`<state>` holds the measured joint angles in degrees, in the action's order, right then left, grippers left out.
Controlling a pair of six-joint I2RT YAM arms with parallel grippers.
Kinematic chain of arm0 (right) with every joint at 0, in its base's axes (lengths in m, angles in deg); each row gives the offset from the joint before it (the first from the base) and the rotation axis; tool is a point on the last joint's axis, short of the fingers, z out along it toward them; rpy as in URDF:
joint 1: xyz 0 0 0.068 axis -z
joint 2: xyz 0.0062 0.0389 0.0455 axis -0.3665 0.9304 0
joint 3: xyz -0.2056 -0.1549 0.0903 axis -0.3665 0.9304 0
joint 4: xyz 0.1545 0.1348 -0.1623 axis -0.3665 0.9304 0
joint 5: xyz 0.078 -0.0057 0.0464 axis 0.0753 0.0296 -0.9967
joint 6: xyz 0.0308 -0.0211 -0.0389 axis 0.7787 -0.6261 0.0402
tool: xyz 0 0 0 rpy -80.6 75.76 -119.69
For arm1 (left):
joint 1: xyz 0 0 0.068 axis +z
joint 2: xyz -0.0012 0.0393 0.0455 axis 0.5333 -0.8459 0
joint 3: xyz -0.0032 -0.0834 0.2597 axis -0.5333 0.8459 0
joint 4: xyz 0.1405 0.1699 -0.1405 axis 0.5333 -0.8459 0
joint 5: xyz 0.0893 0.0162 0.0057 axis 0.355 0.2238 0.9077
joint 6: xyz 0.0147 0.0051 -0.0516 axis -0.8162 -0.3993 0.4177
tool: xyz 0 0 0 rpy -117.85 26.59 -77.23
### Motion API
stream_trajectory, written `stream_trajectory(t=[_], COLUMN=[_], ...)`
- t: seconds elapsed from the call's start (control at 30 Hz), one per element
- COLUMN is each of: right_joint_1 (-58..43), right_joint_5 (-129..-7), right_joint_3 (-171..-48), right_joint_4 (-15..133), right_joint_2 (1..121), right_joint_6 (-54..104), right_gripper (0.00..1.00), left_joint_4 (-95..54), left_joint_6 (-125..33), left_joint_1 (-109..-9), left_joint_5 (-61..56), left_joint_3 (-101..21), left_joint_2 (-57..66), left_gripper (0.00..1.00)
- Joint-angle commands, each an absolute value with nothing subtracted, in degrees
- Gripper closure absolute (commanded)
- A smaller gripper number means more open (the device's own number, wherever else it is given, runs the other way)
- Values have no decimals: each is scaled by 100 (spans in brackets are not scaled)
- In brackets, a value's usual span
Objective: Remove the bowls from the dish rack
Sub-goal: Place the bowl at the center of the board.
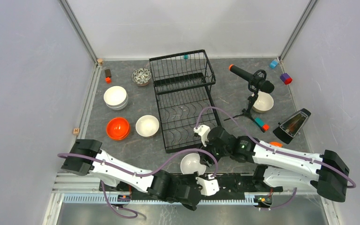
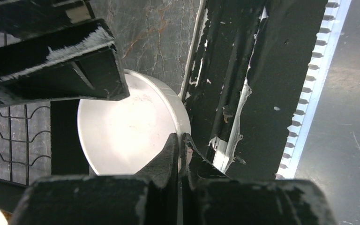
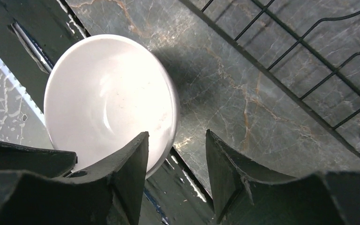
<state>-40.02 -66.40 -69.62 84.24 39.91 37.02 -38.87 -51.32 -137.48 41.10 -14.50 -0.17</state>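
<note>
Surface: a grey marbled table [image 1: 136, 140] boxed in by pale walls.
Dish rack [image 1: 160, 117]: black wire, mid-table; I see no bowl on either tier.
White bowl [image 1: 191, 163]: held up off the table by my left gripper at the rack's 6 o'clock, close to the near edge, between my two wrists.
Left gripper [image 2: 180, 145]: fingers pressed together on the bowl's rim. It looks clamped, though my own fingers hide most of the contact.
Right gripper [image 3: 177, 135]: fingers apart, straddling the same bowl's rim, one over the inside and one outside, gripping nothing.
Other bowls: a white stack [image 1: 116, 97], an orange pair [image 1: 118, 128] and a white one [image 1: 147, 125] around the rack's 9 o'clock, a dark-patterned bowl [image 1: 141, 76] at 10 o'clock, and a pale bowl [image 1: 263, 101] at 3 o'clock by the microphone stand [image 1: 249, 108].
Handling: I judge it rigid, light, glazed and slick, likely to chip if dropped. Best hold is the rim, one finger inside, one outside, seated deep.
</note>
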Motion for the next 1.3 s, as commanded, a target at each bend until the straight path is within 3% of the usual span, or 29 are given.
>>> stream_trajectory(t=[0.0,0.2,0.37,0.5,0.6,0.67,0.8,0.97,1.17,1.27], right_joint_1=[-4157,-4197,-4239,-4238,-4239,-4240,-4237,-4235,-4240,-4240], right_joint_5=[-6556,-6530,-6537,-6458,-6290,-6114,-5711,-5478,-5221,-5033], right_joint_3=[-6807,-6633,-6640,-6641,-6648,-6640,-6582,-6482,-6123,-6001], right_joint_4=[8080,7849,7822,7835,7931,8013,8144,8253,7835,7716], right_joint_2=[4070,4090,4162,4127,4030,3916,3621,3235,2536,2346], right_joint_6=[3811,3939,3962,3957,3918,3898,3897,3961,4096,4249], right_gripper=[47,58,78,99,100,100,100,100,100,100], left_joint_4=[-3456,-3194,-3102,-3094,-3198,-3272,-3412,-3600,-3923,-4211], left_joint_6=[-4930,-4930,-4814,-4584,-4264,-4022,-3419,-2287,-735,309], left_joint_1=[-13814,-13831,-13837,-13840,-13840,-13841,-13840,-13847,-13708,-13274], left_joint_5=[4320,4313,4353,4542,4652,4712,4985,5722,6721,6558], left_joint_3=[-1513,-1423,-1441,-1440,-1442,-1440,-1430,-1244,-1240,-1293], left_joint_2=[41,64,-24,-88,-69,-21,243,666,803,1037], left_gripper=[98,98,98,98,97,86,35,3,0,0])
